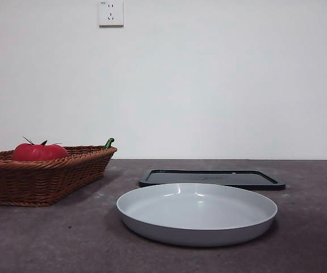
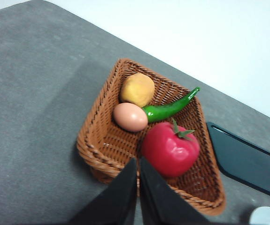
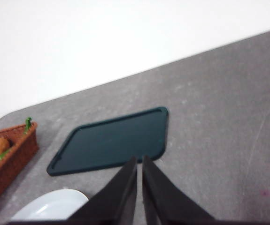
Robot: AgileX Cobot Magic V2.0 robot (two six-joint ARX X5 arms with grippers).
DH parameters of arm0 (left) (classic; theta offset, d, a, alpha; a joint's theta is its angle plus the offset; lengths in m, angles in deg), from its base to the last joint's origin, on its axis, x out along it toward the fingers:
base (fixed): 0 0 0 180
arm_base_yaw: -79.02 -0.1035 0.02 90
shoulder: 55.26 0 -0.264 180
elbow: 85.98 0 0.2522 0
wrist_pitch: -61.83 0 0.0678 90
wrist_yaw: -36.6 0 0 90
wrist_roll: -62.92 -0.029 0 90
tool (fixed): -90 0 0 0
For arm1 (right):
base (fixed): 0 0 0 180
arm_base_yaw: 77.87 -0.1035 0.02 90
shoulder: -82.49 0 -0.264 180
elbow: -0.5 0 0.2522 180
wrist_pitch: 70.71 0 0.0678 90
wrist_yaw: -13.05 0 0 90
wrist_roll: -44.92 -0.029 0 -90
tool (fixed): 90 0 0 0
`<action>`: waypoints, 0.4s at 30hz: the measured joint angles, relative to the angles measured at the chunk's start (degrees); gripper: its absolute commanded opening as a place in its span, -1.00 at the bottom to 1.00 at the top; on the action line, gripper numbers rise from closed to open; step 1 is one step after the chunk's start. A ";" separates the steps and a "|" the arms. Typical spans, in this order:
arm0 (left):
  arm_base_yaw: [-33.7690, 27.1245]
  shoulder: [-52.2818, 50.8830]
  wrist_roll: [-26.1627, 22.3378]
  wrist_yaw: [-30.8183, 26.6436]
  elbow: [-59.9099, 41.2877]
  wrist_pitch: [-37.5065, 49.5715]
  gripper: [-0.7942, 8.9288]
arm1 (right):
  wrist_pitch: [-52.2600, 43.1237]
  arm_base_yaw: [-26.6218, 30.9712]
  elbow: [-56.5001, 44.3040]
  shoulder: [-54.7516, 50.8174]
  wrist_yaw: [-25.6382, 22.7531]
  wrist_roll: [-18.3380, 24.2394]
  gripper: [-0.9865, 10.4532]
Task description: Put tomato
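The tomato (image 2: 170,148), glossy red with a green calyx, lies in a brown wicker basket (image 2: 102,154); in the front view the tomato (image 1: 39,152) peeks over the rim of the basket (image 1: 38,179) at the left. My left gripper (image 2: 138,165) hangs shut above the basket's near rim, apart from the tomato. High over the table's right part, my right gripper (image 3: 140,162) is shut, with a dark tray (image 3: 111,140) ahead of it. Neither gripper shows in the front view.
The basket also holds an orange-yellow rounded item (image 2: 137,89), a pale pinkish egg-like item (image 2: 130,116) and a green chili pepper (image 2: 170,109). A grey round plate (image 1: 197,213) sits front centre, with the dark flat tray (image 1: 211,178) behind it.
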 measured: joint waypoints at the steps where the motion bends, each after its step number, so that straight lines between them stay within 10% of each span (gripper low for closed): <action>1: 0.00 0.55 0.13 0.81 0.92 -0.48 -0.82 | 0.72 0.00 1.18 0.52 0.00 0.15 -0.81; 12: 0.00 10.71 -4.00 7.13 15.02 -10.27 -0.82 | 10.03 0.00 16.22 12.76 5.09 6.38 -0.81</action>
